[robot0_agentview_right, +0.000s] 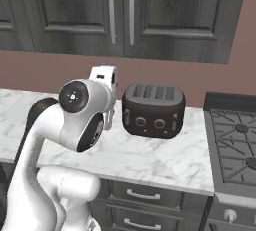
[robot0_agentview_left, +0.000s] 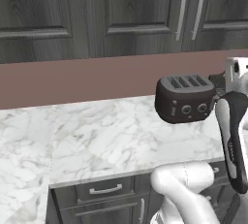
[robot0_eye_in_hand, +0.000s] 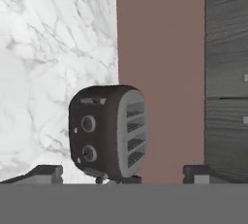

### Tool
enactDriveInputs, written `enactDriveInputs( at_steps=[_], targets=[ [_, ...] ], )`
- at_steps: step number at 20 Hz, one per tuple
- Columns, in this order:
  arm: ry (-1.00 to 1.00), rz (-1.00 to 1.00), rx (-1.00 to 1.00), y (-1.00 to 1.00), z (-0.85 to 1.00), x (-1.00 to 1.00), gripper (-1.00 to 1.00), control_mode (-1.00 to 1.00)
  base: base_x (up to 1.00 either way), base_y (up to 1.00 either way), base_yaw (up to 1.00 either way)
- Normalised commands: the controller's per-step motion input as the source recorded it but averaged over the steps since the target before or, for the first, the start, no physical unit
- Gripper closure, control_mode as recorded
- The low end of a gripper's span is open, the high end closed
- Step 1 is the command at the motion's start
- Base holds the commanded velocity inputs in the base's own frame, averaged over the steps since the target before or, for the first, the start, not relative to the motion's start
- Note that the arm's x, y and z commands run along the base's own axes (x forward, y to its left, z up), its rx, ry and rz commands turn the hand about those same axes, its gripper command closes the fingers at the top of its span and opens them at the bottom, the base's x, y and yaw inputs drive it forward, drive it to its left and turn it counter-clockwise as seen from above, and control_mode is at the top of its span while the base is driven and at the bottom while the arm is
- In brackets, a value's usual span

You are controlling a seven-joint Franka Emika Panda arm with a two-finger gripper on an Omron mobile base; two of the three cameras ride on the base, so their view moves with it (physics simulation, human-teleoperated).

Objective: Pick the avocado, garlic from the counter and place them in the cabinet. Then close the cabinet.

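Observation:
My gripper is open, its two dark fingertips wide apart with nothing between them. It looks along the white marble counter at a dark toaster some way ahead. My white hand hovers above the counter, just left of the toaster. The dark grey cabinet hangs above, both doors shut, its silver bar handles side by side. The avocado and the garlic are out of view.
A stove adjoins the counter to the right of the toaster. Dark drawers with silver handles run under the counter. A brown backsplash lies behind the toaster, below the cabinet.

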Motion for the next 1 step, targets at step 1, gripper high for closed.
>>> enactDriveInputs(
  at_steps=[1],
  targets=[
    [0.08,0.11,-0.16,0.64,-0.94,-1.0,-1.0,-1.0,0.0,0.0,0.0]
  ],
)
